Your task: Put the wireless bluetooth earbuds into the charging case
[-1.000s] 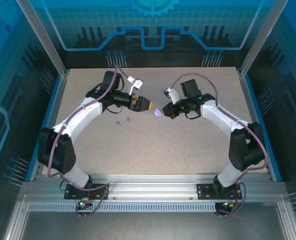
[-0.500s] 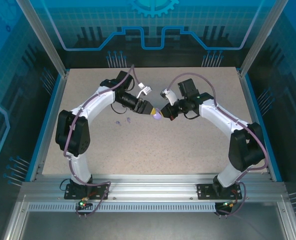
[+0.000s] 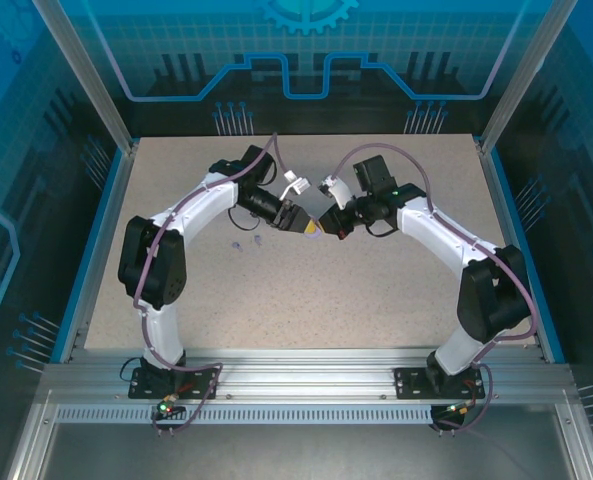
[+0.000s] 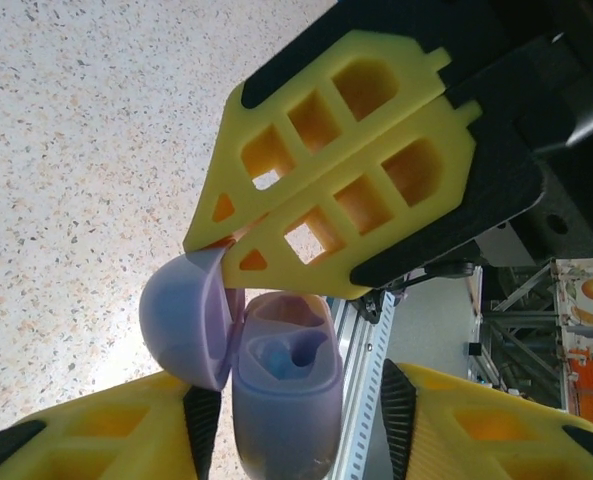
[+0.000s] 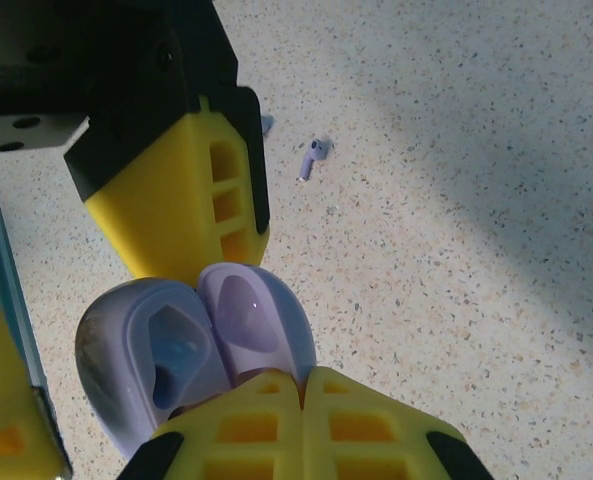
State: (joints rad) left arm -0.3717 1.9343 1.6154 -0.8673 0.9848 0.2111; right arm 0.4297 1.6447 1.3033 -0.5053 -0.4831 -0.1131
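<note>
The right gripper point(image 4: 216, 250) pinches the lid point(image 4: 181, 315) tight. The left gripper point(image 4: 296, 385) sits half open around the purple charging case point(image 4: 281, 425).

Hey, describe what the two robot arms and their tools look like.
The left arm and right arm have white shells, black joints and a lavender cable running along them. The left tool and right tool have black housings and yellow wedge-shaped fingers with rectangular cut-out windows.
</note>
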